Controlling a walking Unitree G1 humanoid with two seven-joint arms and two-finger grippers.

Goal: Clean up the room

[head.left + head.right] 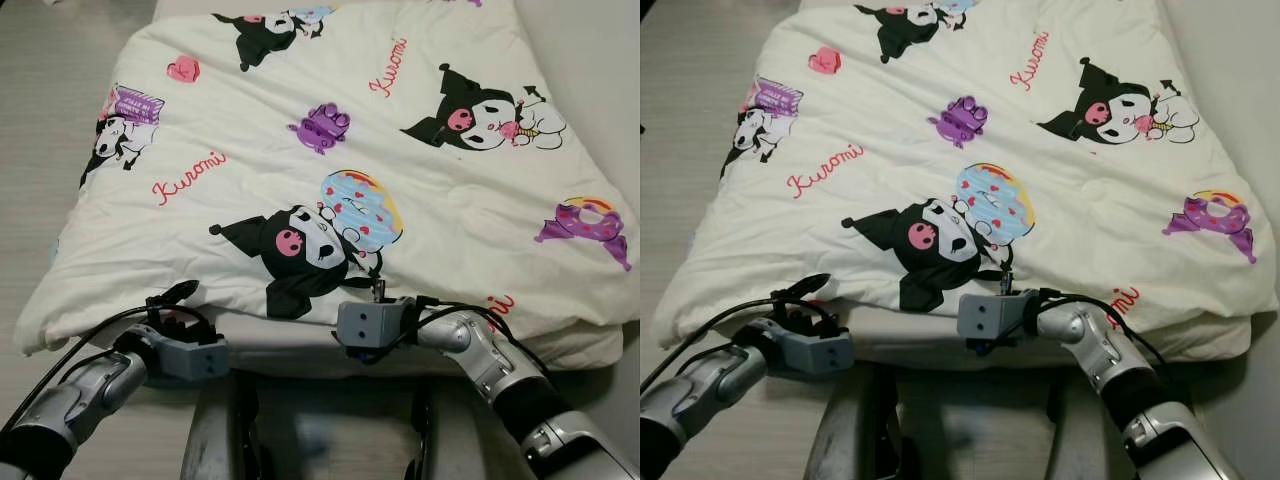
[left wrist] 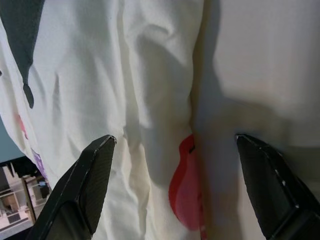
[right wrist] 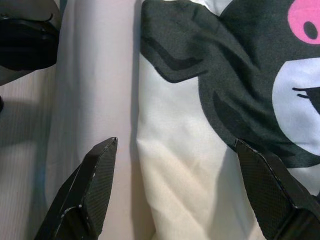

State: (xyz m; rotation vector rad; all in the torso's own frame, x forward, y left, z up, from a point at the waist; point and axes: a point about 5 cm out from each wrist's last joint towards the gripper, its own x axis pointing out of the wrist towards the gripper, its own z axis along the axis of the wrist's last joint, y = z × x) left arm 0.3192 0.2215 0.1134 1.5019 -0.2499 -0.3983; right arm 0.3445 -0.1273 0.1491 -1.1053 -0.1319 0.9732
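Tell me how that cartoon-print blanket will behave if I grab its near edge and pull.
The blanket looks puffy and creased, so it will probably sag and bunch rather than lift flat. It covers most of the bed, so expect drag. Both the left end effector and right end effector are open at its edge.

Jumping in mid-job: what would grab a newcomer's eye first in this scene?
The cream quilt with black cartoon characters and purple bows, spread over the bed straight ahead, with its near edge hanging over the mattress. Just below that edge, the left gripper and right gripper both point at the quilt's hem, fingers open, holding nothing. Pale floor runs along the bed's left side.
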